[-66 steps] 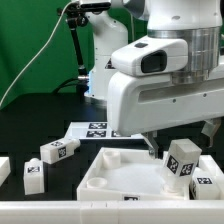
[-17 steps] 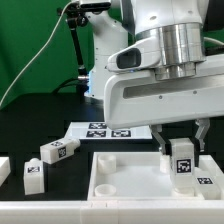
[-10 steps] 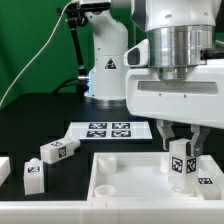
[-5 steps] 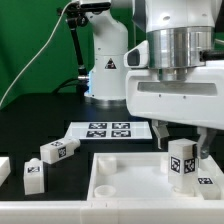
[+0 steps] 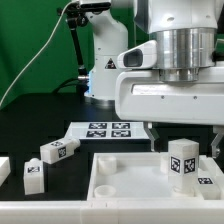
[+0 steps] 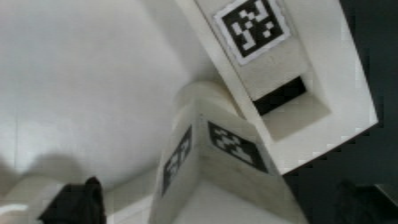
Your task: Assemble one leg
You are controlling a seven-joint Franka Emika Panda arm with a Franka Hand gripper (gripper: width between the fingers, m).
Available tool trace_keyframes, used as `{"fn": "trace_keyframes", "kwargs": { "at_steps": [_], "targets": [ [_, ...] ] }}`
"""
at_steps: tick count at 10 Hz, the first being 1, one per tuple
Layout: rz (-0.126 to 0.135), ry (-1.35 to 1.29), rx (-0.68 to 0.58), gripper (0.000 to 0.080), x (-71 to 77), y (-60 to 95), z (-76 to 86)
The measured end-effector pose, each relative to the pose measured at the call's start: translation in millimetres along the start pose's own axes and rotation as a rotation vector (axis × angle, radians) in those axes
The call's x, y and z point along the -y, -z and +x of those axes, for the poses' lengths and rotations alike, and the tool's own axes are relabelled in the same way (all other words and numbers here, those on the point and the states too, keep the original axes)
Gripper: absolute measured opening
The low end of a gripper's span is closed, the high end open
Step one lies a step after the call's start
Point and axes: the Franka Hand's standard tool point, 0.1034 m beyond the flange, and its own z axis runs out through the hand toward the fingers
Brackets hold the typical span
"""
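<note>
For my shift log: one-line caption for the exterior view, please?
Open gripper hovers over the leg, standing upright at a corner of the large white square piece.

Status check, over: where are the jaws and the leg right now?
Gripper above the leg, jaws open, no contact. The leg stands upright on the white square piece, at its corner on the exterior view's right. Nothing in the way.

No readable text; the leg point(image 5: 183, 163) bears coded tags point(image 5: 184, 167)
</note>
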Motion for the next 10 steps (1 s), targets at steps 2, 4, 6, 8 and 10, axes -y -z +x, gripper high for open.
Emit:
{"fn": "trace_keyframes", "kwargs": {
  "at_steps": [2, 4, 6, 8, 10],
  "targets": [
    [-0.001, 0.123, 0.0, 0.0649, 0.6, 0.0, -0.3],
    [-0.01, 0.327, -0.003, 0.0649, -1.3, 0.1, 0.8],
    [-0.018, 0.526, -0.003, 0.0649, -5.5, 0.0, 2.9],
    [-0.019, 0.57, -0.002, 0.0639, -7.5, -0.3, 3.9],
    [-0.019, 0.561, -0.002, 0.0424, -7.5, -0.6, 3.7]
  ]
}}
